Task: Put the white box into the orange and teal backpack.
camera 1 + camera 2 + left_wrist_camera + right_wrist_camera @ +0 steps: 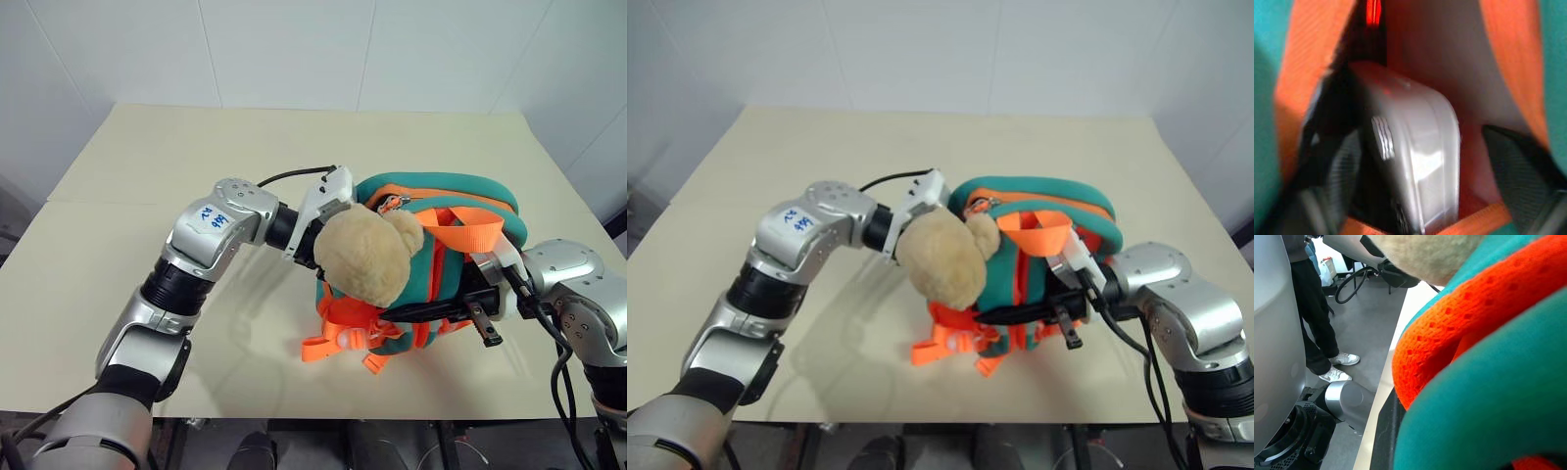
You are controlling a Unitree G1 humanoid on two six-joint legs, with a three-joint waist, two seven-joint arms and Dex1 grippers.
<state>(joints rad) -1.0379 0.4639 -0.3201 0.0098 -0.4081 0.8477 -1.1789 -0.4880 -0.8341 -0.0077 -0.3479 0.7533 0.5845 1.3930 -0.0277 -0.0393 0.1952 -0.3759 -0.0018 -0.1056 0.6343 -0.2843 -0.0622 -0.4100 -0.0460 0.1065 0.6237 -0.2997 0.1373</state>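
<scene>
A: Right gripper (480,311) is nearest us, at the near right side of the orange and teal backpack (468,201). Fingers pressed together on the bag's fabric, an orange strap running over them. Looks like it's holding the bag up on the table (147,157).

B: And the left?

A: Left gripper (1415,186) is pushed into the bag's mouth from the robot's left, behind the tan plush (364,252). Fingers spread, one dark pad (1520,169) well clear of the case.

B: Where's the white box (1418,161)?

A: Inside the bag, orange lining around it. It sits between the spread fingers, closer to the other pad; can't tell if it touches. Long axis runs along the fingers, deeper into the bag.

B: So it's released?

A: My read, yes. Next move would be backing the left out along that axis without dragging the box.
</scene>
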